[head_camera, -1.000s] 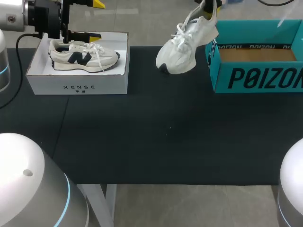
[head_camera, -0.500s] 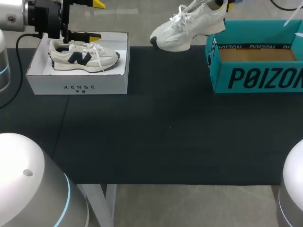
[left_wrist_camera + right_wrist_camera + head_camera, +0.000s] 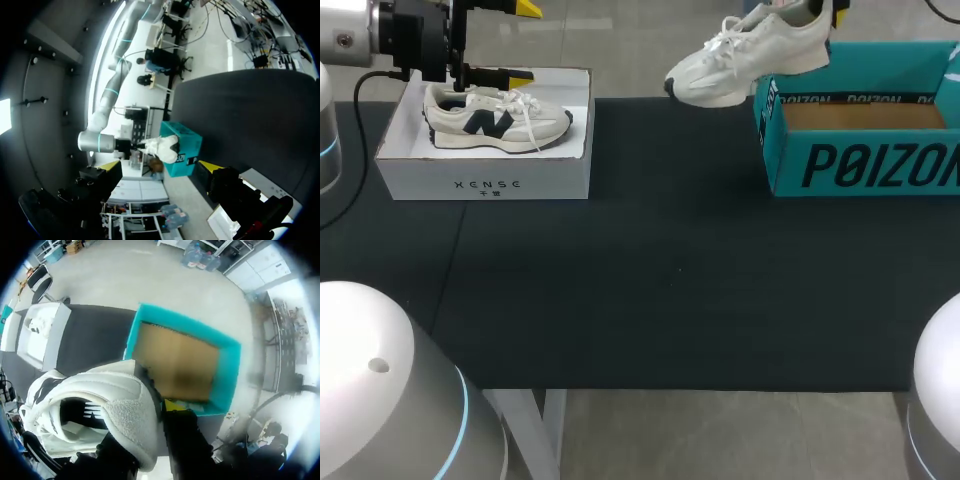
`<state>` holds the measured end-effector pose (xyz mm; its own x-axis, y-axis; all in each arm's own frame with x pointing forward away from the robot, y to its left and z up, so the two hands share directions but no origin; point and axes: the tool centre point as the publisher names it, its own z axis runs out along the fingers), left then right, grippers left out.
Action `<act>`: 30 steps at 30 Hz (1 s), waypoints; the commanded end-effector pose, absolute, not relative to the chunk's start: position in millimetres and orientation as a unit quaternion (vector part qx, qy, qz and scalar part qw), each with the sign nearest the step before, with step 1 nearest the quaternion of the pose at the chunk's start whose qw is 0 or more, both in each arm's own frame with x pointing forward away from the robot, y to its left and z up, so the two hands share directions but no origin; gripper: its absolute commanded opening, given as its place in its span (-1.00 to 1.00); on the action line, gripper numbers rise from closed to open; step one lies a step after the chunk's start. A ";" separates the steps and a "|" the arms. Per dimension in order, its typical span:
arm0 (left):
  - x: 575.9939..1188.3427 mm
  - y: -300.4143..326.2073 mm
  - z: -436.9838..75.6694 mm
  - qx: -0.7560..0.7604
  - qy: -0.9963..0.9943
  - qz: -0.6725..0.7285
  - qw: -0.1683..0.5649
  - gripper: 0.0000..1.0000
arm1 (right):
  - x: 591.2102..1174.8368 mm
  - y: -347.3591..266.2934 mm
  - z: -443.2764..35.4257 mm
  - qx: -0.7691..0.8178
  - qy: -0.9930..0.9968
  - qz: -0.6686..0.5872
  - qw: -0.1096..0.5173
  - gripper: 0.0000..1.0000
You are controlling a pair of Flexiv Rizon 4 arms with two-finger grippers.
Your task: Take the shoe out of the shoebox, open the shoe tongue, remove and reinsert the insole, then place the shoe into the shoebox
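R gripper (image 3: 152, 414) is clamping the heel collar of the white shoe (image 3: 752, 60), which has smooth panels, a fuzzy suede-like heel and loose laces. It's holding the shoe in the air, sole roughly level, toe pointing to my left, heel over the near-left corner of the teal cardboard shoebox (image 3: 860, 160). L gripper (image 3: 523, 42) is hovering w/ fingers spread apart over the white cardboard box (image 3: 485, 180), which is holding a second sneaker (image 3: 495, 120) w/ dark logo.

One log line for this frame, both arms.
right gripper: shut on white shoe, aloft near teal shoebox | left gripper: open over white box
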<state>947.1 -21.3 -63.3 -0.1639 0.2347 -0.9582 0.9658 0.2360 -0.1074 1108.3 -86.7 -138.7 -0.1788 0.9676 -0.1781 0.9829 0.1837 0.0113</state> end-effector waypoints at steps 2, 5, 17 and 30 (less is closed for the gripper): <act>948.1 -21.3 -63.1 0.466 0.646 -0.406 0.448 1.00 | 1129.9 -144.9 -136.2 0.674 0.735 -0.048 0.058 -1.00; 948.1 -21.3 -63.1 0.466 0.646 -0.406 0.448 1.00 | 1131.4 -165.2 -131.9 0.688 0.721 -0.048 0.066 -1.00; 948.1 -21.3 -63.1 0.466 0.646 -0.406 0.448 1.00 | 1127.1 -234.7 -134.0 0.730 0.677 -0.053 0.078 -1.00; 948.1 -21.3 -63.1 0.466 0.646 -0.406 0.448 1.00 | 1125.2 -244.3 -132.1 0.736 0.672 -0.051 0.070 -1.00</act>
<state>947.1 -21.3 -63.3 -0.1639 0.2346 -0.9582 0.9658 0.2361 -0.1074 1126.1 -244.1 -133.7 0.0920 0.9810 -0.1708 0.9956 -0.0874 0.0342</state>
